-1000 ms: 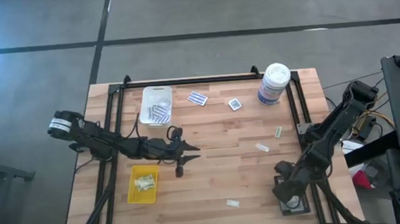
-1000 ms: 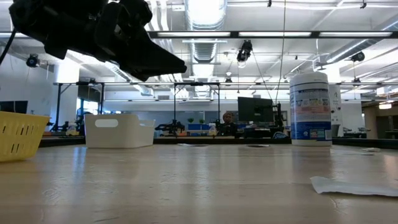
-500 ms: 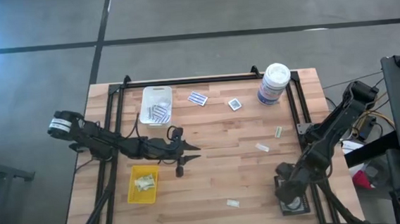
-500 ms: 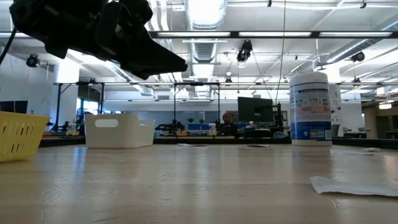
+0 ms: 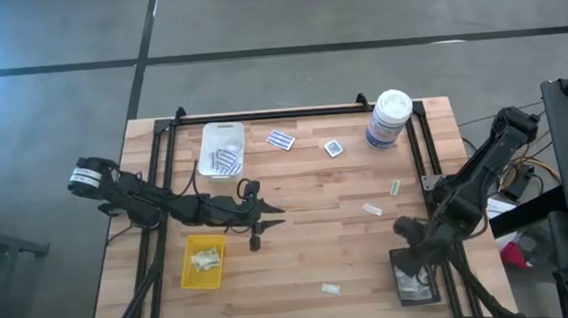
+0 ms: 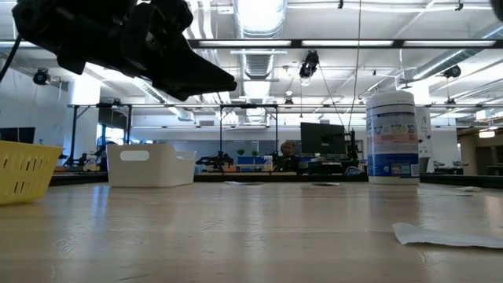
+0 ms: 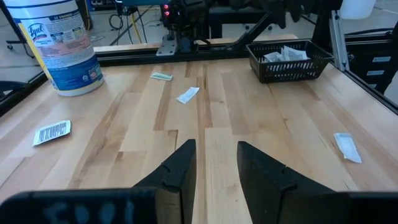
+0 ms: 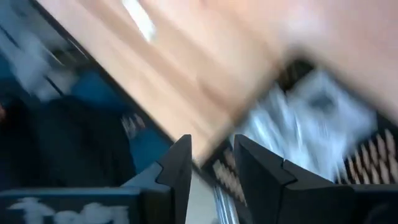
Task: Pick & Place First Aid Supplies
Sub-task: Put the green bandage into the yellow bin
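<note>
We see right gripper [image 5: 407, 234] at the black tray's [image 5: 416, 286] 12 o'clock, fingers apart, holding nothing; packets lie inside. Left gripper [image 5: 271, 217] hovers mid-table, parted, empty.

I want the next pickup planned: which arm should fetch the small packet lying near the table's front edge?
Probably the left. The left gripper hovers open mid-table, close to the packet. The right gripper is over the black tray at the right edge, similarly near.

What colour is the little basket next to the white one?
Yellow. The yellow basket shows best in the high view, beside the white tray.
</note>
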Controlling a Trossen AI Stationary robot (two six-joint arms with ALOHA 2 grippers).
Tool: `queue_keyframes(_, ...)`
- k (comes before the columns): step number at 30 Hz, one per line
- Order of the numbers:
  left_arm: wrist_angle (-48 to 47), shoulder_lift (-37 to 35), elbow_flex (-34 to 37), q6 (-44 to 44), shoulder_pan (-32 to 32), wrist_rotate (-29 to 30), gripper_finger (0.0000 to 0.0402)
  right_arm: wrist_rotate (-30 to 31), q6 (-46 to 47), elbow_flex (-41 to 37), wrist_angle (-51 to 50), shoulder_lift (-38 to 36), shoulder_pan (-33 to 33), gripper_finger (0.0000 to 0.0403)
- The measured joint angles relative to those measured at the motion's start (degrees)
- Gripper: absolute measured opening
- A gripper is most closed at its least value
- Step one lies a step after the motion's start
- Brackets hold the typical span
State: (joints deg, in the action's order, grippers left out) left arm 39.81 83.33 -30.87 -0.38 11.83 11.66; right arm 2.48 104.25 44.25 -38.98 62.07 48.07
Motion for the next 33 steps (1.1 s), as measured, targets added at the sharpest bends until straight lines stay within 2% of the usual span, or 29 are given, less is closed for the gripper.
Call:
queue_keyframes(9, 0.0, 0.0, 0.0, -0.6, -0.5, 0.0, 0.0110, 29.4, -16.1, 0.0, 0.3, -1.2, -0.9, 0.0105)
queue_keyframes(20, -0.4, 0.0, 0.2, -5.6, -0.5, 0.0, 0.0110, 53.7, -35.0, 0.0, 1.1, 0.9, -9.1, 0.0113)
queue_keyframes(28, -3.7, 0.0, 0.2, -11.3, -0.5, 0.0, 0.0110, 53.6, -43.3, 0.0, 4.3, 1.8, -18.3, 0.0118)
queue_keyframes(30, -4.8, 0.0, 0.2, -13.2, -0.4, 0.0, 0.0110, 49.5, -45.2, 0.0, 5.1, 2.2, -19.5, 0.0115)
queue_keyframes(33, -7.4, 0.0, 0.2, -15.9, -0.4, 0.0, 0.0110, 40.2, -46.3, 0.0, 4.9, 3.0, -20.8, 0.0109)
